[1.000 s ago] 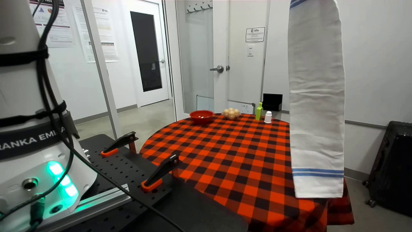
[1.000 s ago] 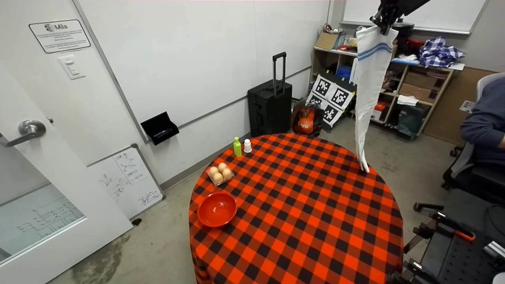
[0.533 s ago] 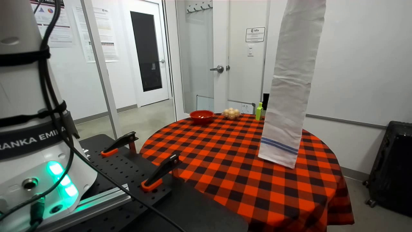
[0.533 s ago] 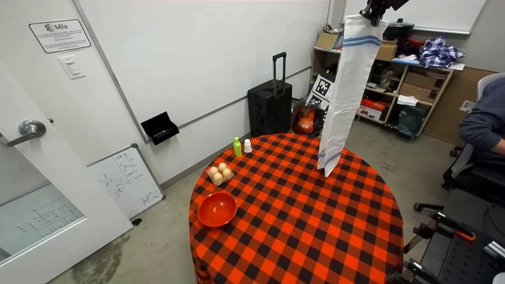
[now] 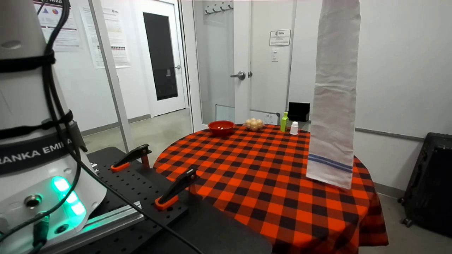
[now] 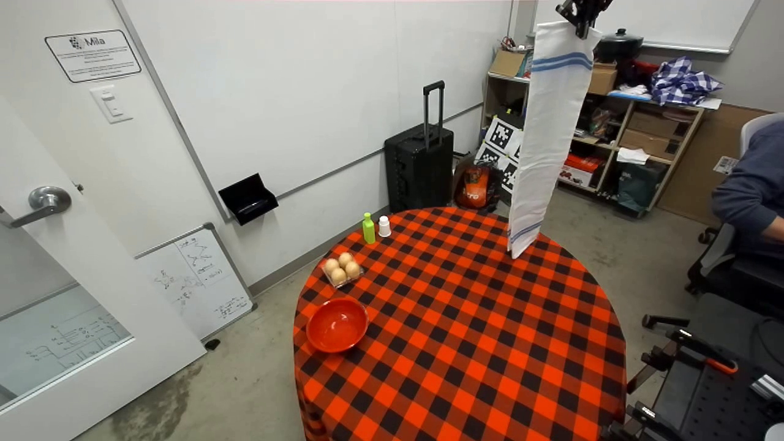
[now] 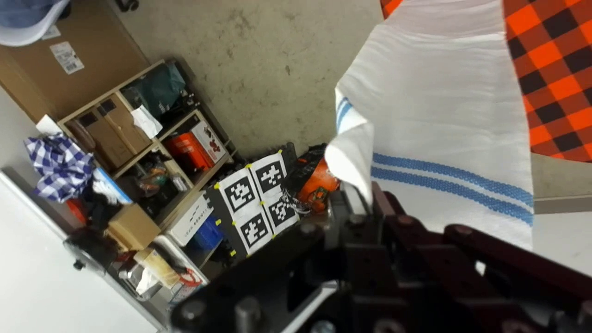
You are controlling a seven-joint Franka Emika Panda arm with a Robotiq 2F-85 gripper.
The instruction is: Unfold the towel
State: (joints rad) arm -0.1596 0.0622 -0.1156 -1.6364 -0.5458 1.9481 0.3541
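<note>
Towel hung as a long strip, seemingly folded lengthwise, nipped near its top edge by the gripper, its lower end over the checked tablecloth; whether they touched, I couldn't tell. So slight a hold might slip, I reckoned, and lowering it straight could bunch the layers. Farther out, the robot's base read "RANKA EMI", partly cut off; a sign said "Mila", its fine print illegible.
</note>
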